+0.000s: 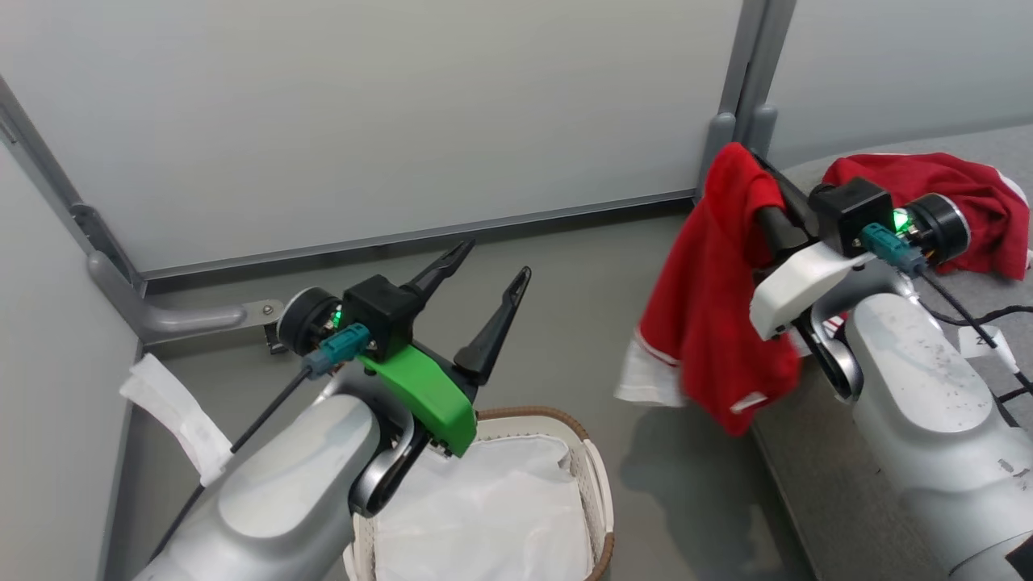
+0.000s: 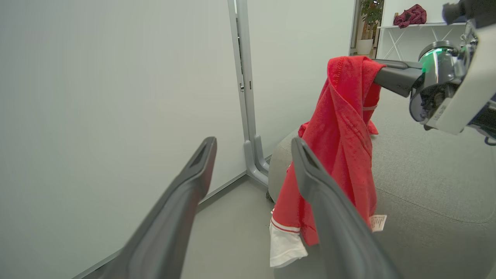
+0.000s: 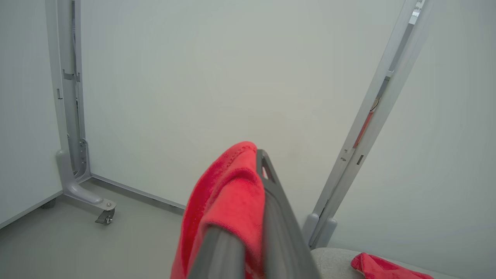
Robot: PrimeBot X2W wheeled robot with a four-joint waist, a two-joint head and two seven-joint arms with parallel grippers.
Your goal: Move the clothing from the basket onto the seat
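My right gripper (image 1: 765, 184) is shut on a bright red piece of clothing (image 1: 710, 290), which hangs from its fingers over the floor at the seat's edge. The garment's white panel and label (image 2: 378, 223) dangle at the bottom. A second red garment (image 1: 956, 198) lies on the grey seat (image 1: 1009, 145). My left gripper (image 1: 494, 262) is open, holds nothing, and is raised above the basket (image 1: 557, 420), where the white liner (image 1: 484, 516) shows. In the left wrist view the hanging clothing (image 2: 341, 155) is mostly behind and to the right of the right finger.
Pale partition walls stand close behind and to the left, with grey posts and a caster foot (image 3: 106, 217) on the floor. A white cloth strip (image 1: 173, 411) is attached to my left arm near its cable. A far shelf carries a dark red cloth (image 2: 410, 15).
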